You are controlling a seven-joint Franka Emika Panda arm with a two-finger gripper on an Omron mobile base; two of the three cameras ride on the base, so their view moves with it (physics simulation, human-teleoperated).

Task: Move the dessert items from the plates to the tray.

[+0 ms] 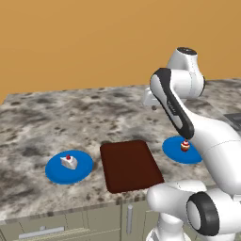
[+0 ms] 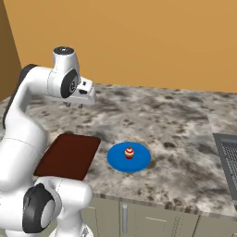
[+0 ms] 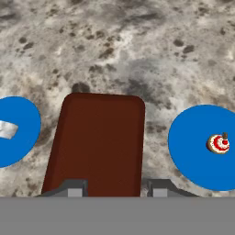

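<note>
tray [image 1: 129, 164]: bare, between the two plates; cake wedge [image 1: 68, 161] on left plate [image 1: 54, 173]; cupcake [image 2: 129, 152] on right plate [image 2: 139, 163]; gripper [image 2: 74, 105] high over the counter, jaws parted, empty; judged: nothing moved yet, both desserts remain.

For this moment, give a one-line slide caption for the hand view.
Open gripper above the bare brown tray, cupcake on right blue plate, cake wedge on left blue plate.

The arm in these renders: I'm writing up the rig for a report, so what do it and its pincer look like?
A glossy white arm of rounded segments with dark grey joints and a black cap on top. The pincer has two small grey, blocky fingertips. No cables are visible.
</note>
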